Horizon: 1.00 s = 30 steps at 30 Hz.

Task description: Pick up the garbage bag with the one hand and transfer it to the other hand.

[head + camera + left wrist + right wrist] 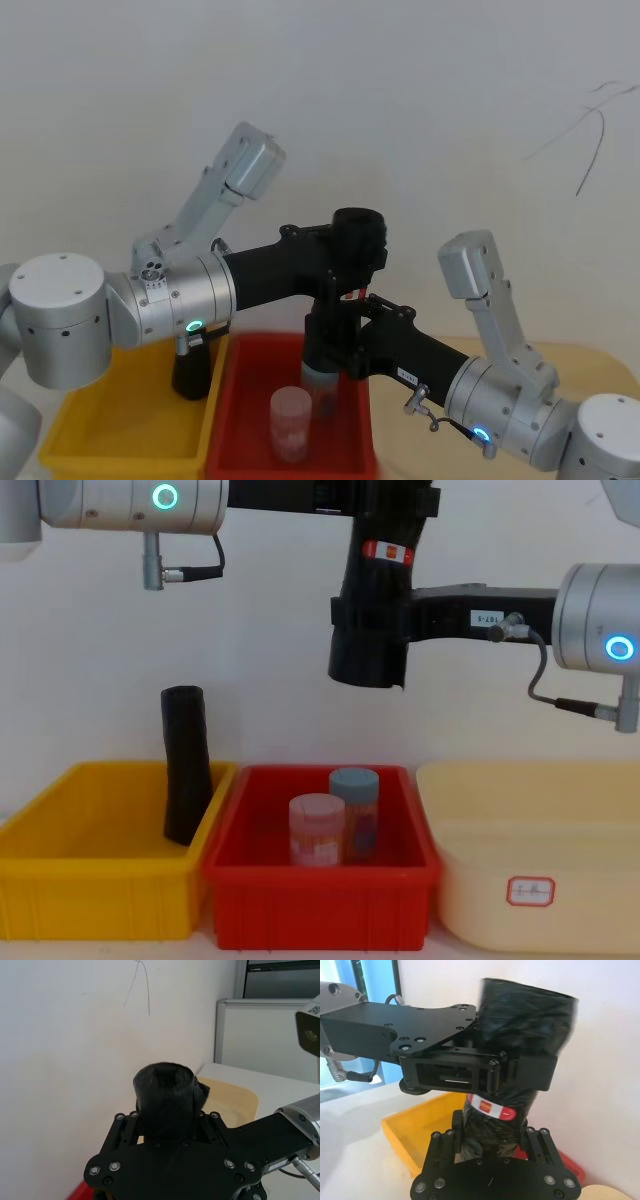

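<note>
Held aloft above the red bin (320, 905), the garbage bag (368, 655) stands upright between my two arms. My left gripper (352, 262), reaching in from the left, is clamped on the roll's upper part, just above its red-and-white label. My right gripper (372, 615) grasps it below the label, fingers (457, 1125) pressed to both sides. Beneath, two lidded jars (316, 832) sit in the red bin, and a plain black roll (185, 770) leans in the yellow bin (90, 900).
</note>
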Motion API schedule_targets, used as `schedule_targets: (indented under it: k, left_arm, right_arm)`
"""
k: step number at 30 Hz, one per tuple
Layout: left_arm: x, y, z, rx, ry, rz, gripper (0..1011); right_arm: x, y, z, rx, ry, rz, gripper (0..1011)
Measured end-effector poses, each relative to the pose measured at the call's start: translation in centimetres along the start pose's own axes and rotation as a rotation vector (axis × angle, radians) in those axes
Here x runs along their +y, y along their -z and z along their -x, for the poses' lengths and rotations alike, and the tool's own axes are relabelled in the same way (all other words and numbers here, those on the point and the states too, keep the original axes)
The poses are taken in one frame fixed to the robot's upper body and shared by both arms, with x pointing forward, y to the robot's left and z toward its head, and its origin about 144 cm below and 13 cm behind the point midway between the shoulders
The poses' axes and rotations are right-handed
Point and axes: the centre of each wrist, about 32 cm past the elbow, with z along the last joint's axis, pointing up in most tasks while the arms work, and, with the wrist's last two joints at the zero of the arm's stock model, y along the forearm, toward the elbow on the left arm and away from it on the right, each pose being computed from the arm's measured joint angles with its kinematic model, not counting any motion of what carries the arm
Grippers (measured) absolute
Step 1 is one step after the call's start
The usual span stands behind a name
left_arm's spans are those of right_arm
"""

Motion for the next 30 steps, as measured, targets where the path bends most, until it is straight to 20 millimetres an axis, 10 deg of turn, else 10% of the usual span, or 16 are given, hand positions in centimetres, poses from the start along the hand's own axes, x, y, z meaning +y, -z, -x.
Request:
schedule_targets:
  k: [20, 30]
  left_arm:
    - [0.0, 0.0, 0.0, 0.0, 0.0, 0.0, 984]
    - [0.4, 0.0, -0.1, 0.004, 0.018, 0.003, 1000]
  right_arm:
    - [-0.8, 0.2, -0.2, 0.007, 0.022, -0.016, 592]
    - [-2.1, 0.2, -0.6, 0.004, 0.077, -0.015, 592]
